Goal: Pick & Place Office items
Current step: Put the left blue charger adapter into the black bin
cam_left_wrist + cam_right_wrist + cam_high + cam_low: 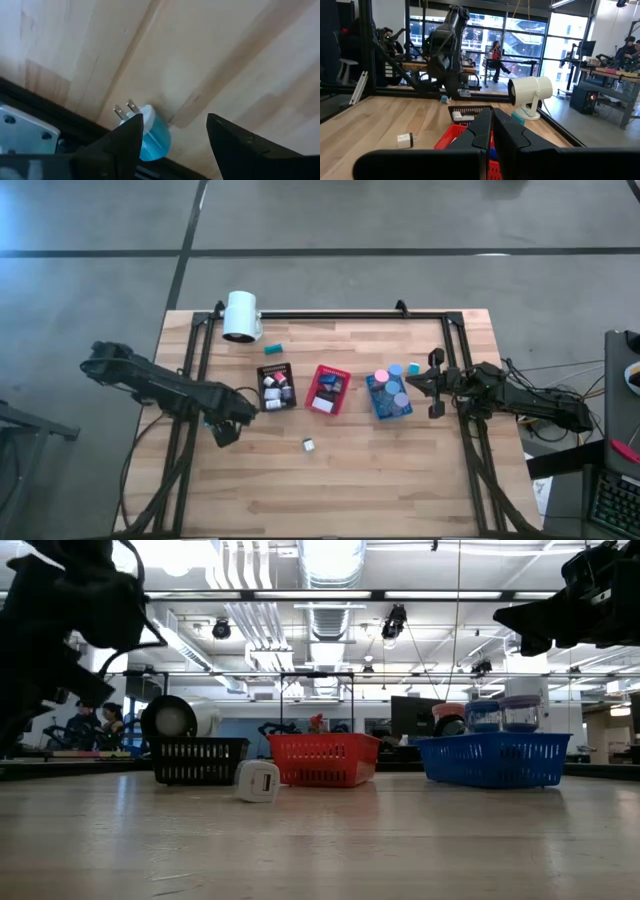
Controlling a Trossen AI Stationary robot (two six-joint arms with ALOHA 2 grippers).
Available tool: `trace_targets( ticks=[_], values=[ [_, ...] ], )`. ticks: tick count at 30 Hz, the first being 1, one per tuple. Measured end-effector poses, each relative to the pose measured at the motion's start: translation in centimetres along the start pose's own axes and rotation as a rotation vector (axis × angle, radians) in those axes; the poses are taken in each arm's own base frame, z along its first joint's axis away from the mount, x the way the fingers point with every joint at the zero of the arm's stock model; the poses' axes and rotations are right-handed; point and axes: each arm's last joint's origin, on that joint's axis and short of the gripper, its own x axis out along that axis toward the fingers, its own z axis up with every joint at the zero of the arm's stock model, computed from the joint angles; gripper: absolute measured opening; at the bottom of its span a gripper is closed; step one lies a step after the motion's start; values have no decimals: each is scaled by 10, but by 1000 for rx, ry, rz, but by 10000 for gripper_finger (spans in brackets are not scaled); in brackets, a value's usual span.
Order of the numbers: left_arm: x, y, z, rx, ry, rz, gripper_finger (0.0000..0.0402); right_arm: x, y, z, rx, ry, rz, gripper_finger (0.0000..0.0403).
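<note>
My left gripper [225, 432] hovers open over the table's left side, near the frame rail. Its wrist view shows a small round blue plug [152, 135] with two prongs lying on the wood, just beside one finger of the gripper [175, 120], in the gap between the two. My right gripper [415, 383] is shut and floats right of the blue tray [388, 408]; its fingers [492, 120] point across the table. A white block [309, 444] [258, 781] lies loose on the wood in front of the trays. Teal bits [272, 349] [413, 368] lie near the far side.
The black tray [276, 402], red tray [328, 406] and blue tray stand in a row mid-table, each holding small pieces. A big white cylinder [240, 315] stands at the far left. Black frame rails [330, 314] run along the far and side edges. Bare wood lies toward the near edge.
</note>
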Motion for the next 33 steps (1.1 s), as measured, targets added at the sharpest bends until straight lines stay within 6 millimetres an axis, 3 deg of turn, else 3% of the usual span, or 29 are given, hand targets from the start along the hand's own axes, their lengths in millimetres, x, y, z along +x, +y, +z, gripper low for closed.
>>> trace_targets(
  ticks=[10, 22, 33],
  values=[
    [16, -6, 9, -2, 86, 106, 232, 0, 0, 0, 0, -5, -1, 13],
    [0, -8, 13, 41, 67, 142, 243, 0, 0, 1, 4, -15, -3, 13],
    [11, -12, 18, 17, 151, 170, 251, 0, 0, 2, 10, -16, -3, 13]
  ],
)
